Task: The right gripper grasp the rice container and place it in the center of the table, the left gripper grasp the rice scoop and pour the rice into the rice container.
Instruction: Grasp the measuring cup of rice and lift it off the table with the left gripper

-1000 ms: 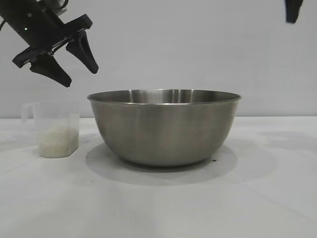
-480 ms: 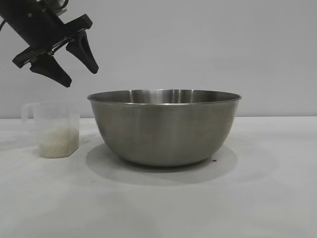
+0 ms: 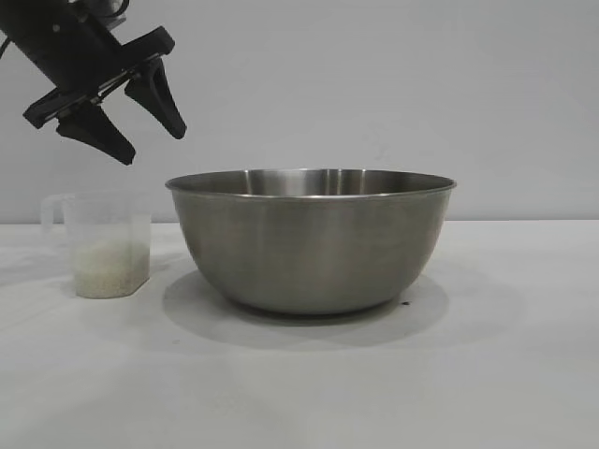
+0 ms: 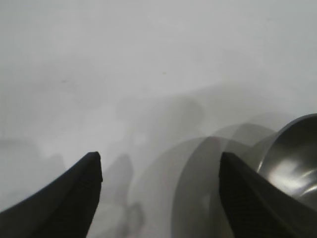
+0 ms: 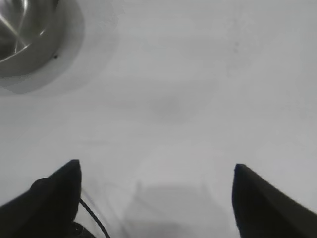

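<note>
The rice container (image 3: 309, 245), a wide steel bowl, stands on the white table (image 3: 487, 374) near its middle. It also shows in the left wrist view (image 4: 296, 158) and the right wrist view (image 5: 20, 29). The rice scoop (image 3: 109, 245), a clear cup with its handle to the left, stands to the bowl's left with rice (image 3: 110, 269) in its bottom. My left gripper (image 3: 153, 142) hangs open and empty above the scoop, fingers pointing down toward the bowl (image 4: 159, 161). My right gripper (image 5: 156, 169) is open and empty over bare table, away from the bowl, and outside the exterior view.
The bowl's shadow (image 3: 421, 309) spreads on the table around its base. A plain grey wall (image 3: 374, 84) stands behind the table. Black cables (image 5: 91, 218) trail by the right gripper's finger.
The right gripper's tip, seen at the exterior view's top right a second ago, has left that view. The left gripper, bowl and scoop have not moved.
</note>
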